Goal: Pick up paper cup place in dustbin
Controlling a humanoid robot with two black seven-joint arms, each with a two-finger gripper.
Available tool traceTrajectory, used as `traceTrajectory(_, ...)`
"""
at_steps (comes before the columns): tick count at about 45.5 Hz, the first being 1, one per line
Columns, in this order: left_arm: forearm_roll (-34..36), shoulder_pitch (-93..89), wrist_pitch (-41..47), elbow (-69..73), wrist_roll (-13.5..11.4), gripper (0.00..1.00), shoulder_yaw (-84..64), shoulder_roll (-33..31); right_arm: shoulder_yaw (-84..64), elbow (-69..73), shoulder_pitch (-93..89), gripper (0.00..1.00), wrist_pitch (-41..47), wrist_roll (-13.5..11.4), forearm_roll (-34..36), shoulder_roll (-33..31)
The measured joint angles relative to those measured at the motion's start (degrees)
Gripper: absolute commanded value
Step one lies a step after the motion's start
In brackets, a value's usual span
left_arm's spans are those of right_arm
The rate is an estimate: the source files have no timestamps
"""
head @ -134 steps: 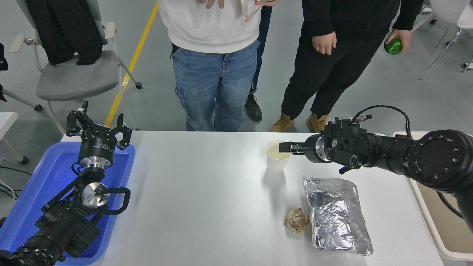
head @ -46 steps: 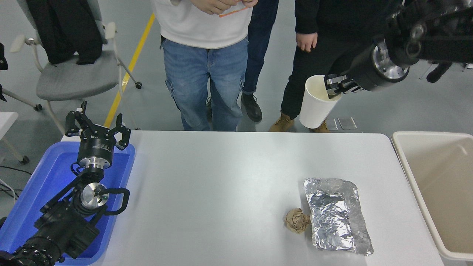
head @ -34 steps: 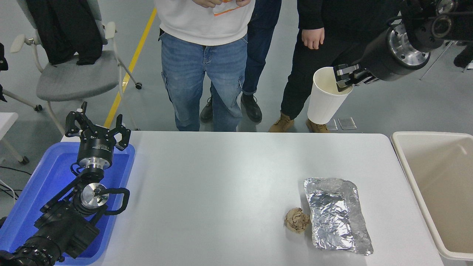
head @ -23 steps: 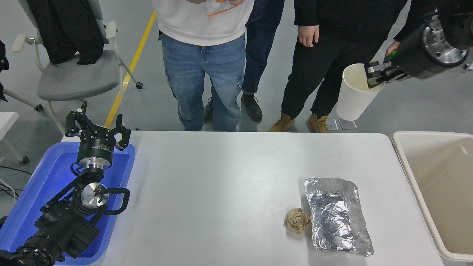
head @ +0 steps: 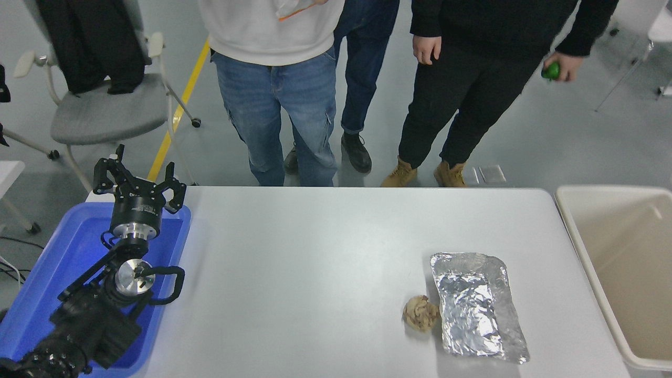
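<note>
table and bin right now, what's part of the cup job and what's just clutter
Job:
dustbin, at the table's right end
paper cup and right arm: not in view

Lying about:
foil sheet
brown paper ball
blue tray
parked left gripper, open

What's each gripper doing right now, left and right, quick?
Left gripper: parked over the blue tray, jaws open, holding nothing.
Right gripper: out of the head view; state cannot be told.
</note>
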Motion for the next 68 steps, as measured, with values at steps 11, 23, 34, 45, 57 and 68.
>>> traceTrajectory(11,0.0,0.0,0.0,0.0,0.0,0.99,0.0,0.0,20.2,-18.4,-30.5,0.00,-7.1,1.6,6.8,7.0)
traceTrajectory(23,0.0,0.0,0.0,0.0,0.0,0.99,0.1,0.0,32.7,-31.4,-51.0,0.00,-12.0,2.0,19.0,18.1)
traceTrajectory(34,0.0,0.0,0.0,0.0,0.0,0.99,0.0,0.0,38.7,-35.4,-58.7,0.00,-13.5,2.1,27.5,23.9)
traceTrajectory(45,0.0,-0.1,0.0,0.0,0.0,0.99,0.0,0.0,44.5,-36.4,-61.7,1.00,-14.0,2.2,31.1,26.4)
traceTrajectory(57,0.0,-0.1,0.0,0.0,0.0,0.99,0.0,0.0,48.3,-36.3,-61.9,1.00,-13.9,2.3,32.5,27.3)
traceTrajectory(68,0.0,-0.1,0.0,0.0,0.0,0.99,0.0,0.0,47.6,-30.1,-56.3,1.00,-13.7,2.4,32.4,23.9)
